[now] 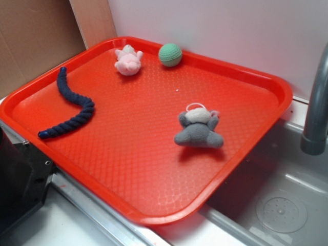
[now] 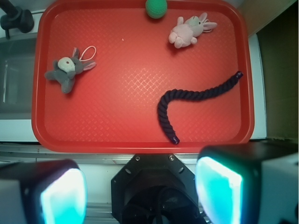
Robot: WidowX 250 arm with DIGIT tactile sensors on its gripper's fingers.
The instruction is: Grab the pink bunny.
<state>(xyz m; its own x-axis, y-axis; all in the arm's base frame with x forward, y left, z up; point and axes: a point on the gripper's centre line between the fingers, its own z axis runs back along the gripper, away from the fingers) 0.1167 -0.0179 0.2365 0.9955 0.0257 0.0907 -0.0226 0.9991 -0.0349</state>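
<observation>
The pink bunny [image 1: 128,61] lies near the far edge of the red tray [image 1: 154,169]; in the wrist view it [image 2: 187,32] lies at the upper right of the tray [image 2: 117,126]. My gripper [image 2: 140,186] is high above the tray's near edge, over the robot base, far from the bunny. Its jaws are wide apart with nothing between them. The gripper is not visible in the exterior view.
A green knitted ball [image 1: 170,54] sits next to the bunny. A grey plush animal with a white loop [image 1: 199,128] lies mid-right. A dark blue rope [image 1: 74,105] curves along the left. A sink [image 1: 277,205] and faucet [image 1: 318,102] are at right; the robot base [image 1: 18,179] is at lower left.
</observation>
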